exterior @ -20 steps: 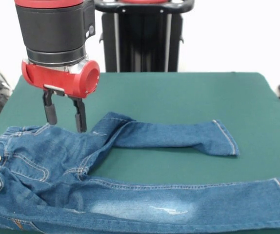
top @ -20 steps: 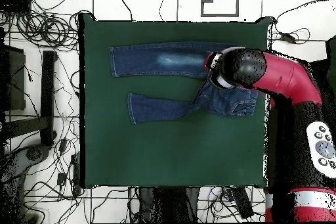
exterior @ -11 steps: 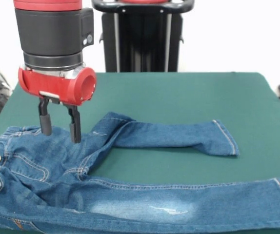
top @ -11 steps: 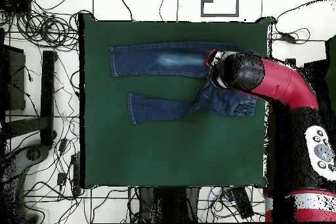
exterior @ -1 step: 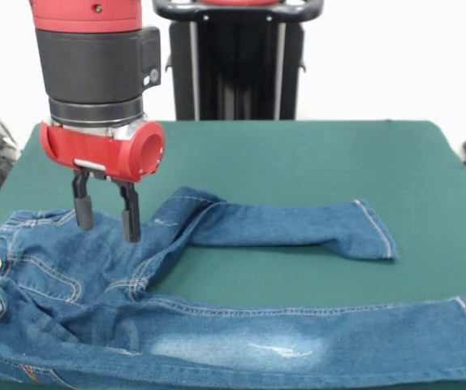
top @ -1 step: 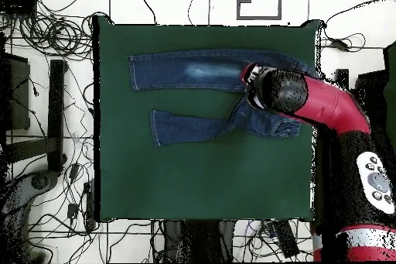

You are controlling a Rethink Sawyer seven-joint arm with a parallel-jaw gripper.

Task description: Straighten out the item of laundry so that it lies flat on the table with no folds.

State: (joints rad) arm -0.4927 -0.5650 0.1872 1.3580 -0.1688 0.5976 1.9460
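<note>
Jeans (exterior @ -1 step: 176, 317) lie along one long edge of the table (exterior @ -1 step: 298, 162), waist end at a corner, so bare green cloth spreads wide on the far side of them. One leg runs straight beside the table edge. The other leg bends away from it, with a strip of bare cloth between the two. Above the seat of the jeans hangs the gripper (exterior @ -1 step: 106, 218), its two fingers parted and holding nothing, tips well above the denim.
</note>
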